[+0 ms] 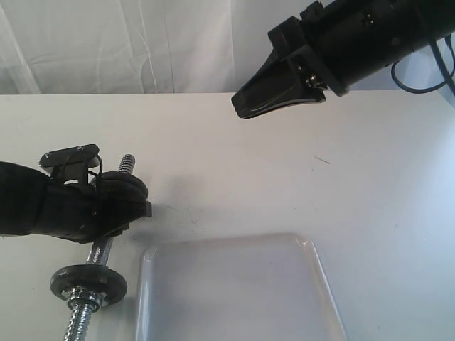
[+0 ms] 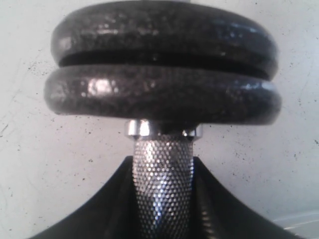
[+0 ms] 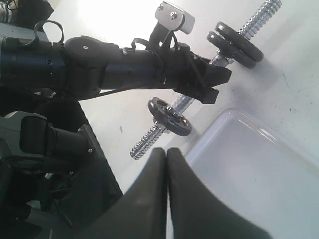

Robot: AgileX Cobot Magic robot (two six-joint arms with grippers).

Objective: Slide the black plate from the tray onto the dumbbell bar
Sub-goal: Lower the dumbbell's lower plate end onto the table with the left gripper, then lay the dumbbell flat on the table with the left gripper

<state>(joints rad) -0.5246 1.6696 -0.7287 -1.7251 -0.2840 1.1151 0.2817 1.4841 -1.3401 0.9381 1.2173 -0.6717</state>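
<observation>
A good deal is hidden from where I stand. The left pincer [image 1: 140, 209] is clamped on the middle of the dumbbell bar [image 1: 100, 250], and its black arm covers that stretch and half of the far discs. The bar lies on the white desk [image 1: 284, 185], left of the tray [image 1: 234, 291], slanting from near to far. Its near threaded end runs out of sight, as does the tray's near side.

The black plate [image 2: 164, 35] is on the bar's far part, outermost, just beside a twin disc [image 2: 162, 97] with a thin dark slit between them. Both are round, glossy and smooth, with a dark speckled coat. A chrome collar [image 2: 164, 128] sits against the twin, and the grip next to it is finely knurled steel. A single disc [image 1: 89, 282] sits toward the near end, by coarse spiral thread.

The tray is milky, see-through plastic with rounded corners and a low rim. The right pincer [image 1: 247, 106] hangs high over the far desk, well apart from everything, its smooth black fingers pressed together, holding nothing. Behind, white cloth [image 1: 106, 42] hangs in folds.
</observation>
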